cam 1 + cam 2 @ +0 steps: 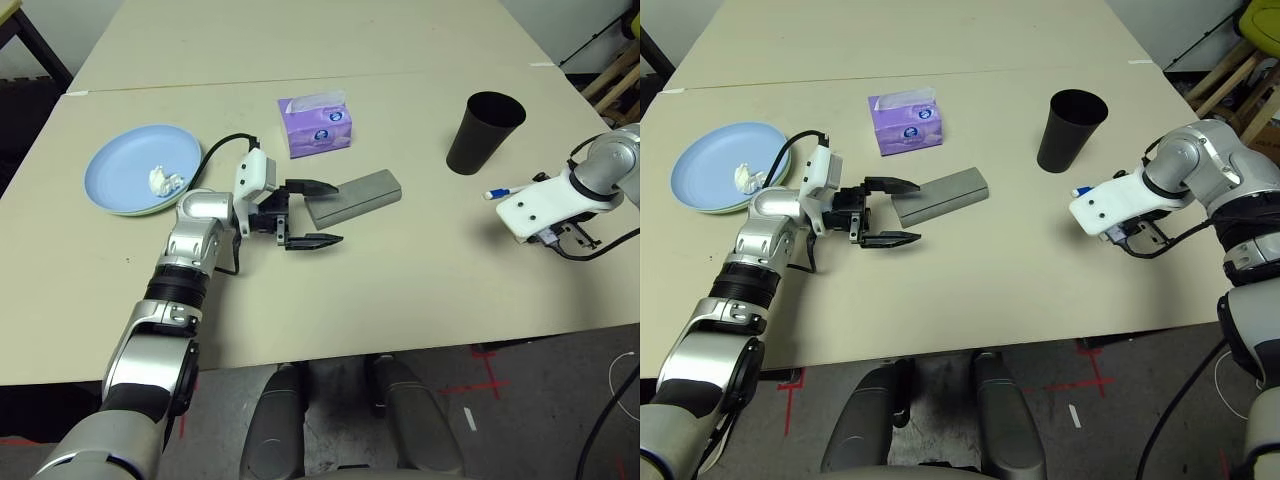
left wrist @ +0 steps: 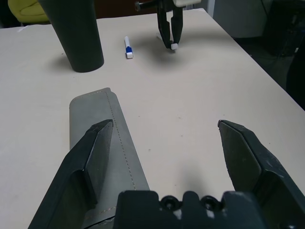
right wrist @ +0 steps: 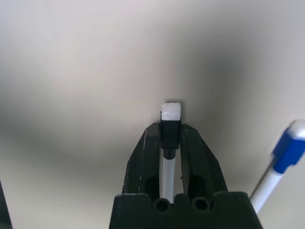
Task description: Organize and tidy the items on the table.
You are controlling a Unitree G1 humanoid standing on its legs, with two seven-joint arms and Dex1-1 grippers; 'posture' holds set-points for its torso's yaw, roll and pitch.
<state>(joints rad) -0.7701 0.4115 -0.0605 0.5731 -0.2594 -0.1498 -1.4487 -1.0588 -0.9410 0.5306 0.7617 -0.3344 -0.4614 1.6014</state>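
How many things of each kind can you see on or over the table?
blue plate: 1
green plate, under it: 1
crumpled tissue: 1
tissue box: 1
grey case: 1
black cup: 1
blue-capped pen: 1
thin white stick, in right gripper: 1
Total: 8

On the table (image 1: 420, 270), taking the glasses case (image 1: 355, 196) as landmark: tissue box (image 1: 316, 125) behind it, stacked plates (image 1: 140, 168) holding a tissue (image 1: 163, 181) far left, cup (image 1: 484, 131) and pen (image 1: 498, 193) to its right.

text: none legible | purple tissue box (image 1: 316, 123) print too small
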